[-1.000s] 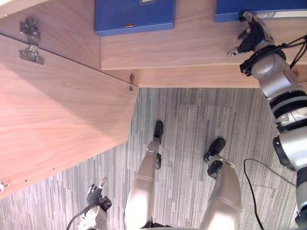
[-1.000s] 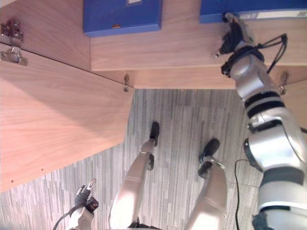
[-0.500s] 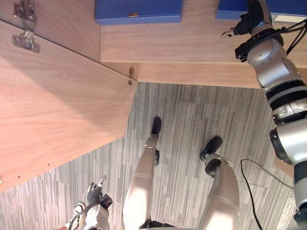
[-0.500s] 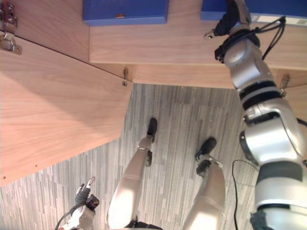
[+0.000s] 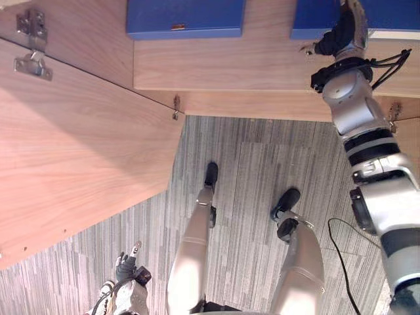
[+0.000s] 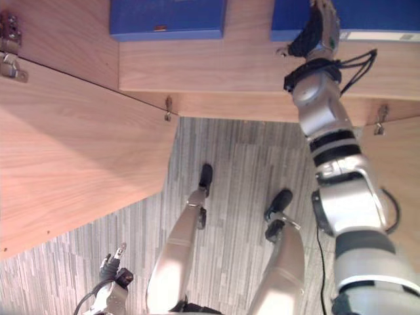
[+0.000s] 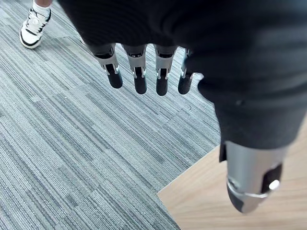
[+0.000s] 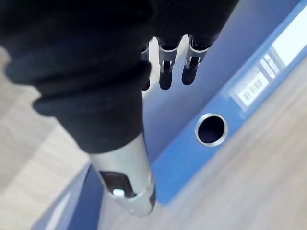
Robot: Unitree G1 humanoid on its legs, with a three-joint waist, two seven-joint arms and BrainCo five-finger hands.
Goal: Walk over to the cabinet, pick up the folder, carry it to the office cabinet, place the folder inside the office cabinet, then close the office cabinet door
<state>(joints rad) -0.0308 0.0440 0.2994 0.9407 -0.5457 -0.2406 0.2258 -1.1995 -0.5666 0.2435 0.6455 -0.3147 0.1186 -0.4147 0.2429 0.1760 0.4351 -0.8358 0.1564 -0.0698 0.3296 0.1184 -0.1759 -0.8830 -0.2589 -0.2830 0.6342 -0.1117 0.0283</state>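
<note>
Head cam: right hand [image 5: 342, 36] is up at 1 o'clock, on the shelf [image 5: 230, 65] of the open cabinet, at the blue lever-arch folder [image 8: 240, 43] lying there. Right wrist cam: fingers [image 8: 165, 76] are straight and reach over the folder's flat face, thumb [image 8: 127, 177] stuck out apart near the folder's edge, so the hand is released with nothing gripped. Can't tell whether the tips actually touch the cover. The spine's ring hole [image 8: 210, 129] and a white label strip are visible past the fingers. A second blue folder [image 5: 185, 16] sits on the same shelf at 11 o'clock, well apart from the first. The cabinet door [image 5: 79, 151] is swung open across 9 o'clock, hinge [image 5: 31, 56] at 10 o'clock. Left hand [image 5: 126, 270] hangs low at 7 o'clock, fingers [image 7: 140, 79] relaxed and straight, holding nothing, over grey carpet [image 7: 72, 143]. Its wrist cam also catches a wood panel corner [image 7: 211, 206] and a person's white shoe [image 7: 32, 26] on the carpet.
</note>
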